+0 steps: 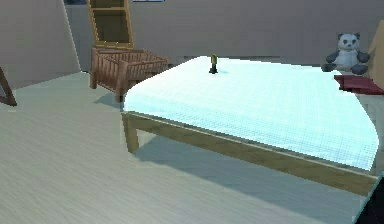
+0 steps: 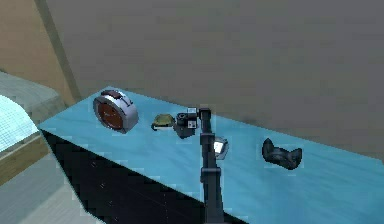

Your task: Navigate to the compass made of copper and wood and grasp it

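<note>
A small round copper-brown thing, flat like a compass, lies on a turquoise tabletop in the arm side view. Directly right of it is my gripper, a dark body at the far end of the arm bar, which rises from the bottom edge. Its fingers point at the round thing. I cannot tell whether they touch it or whether the gripper holds anything.
A round red and silver clock-like object stands at the tabletop's left, and a dark game controller lies at its right. Ahead stands a bed with a small dark bottle-like thing, a teddy bear and a red pillow. A wooden crib stands to the left of it.
</note>
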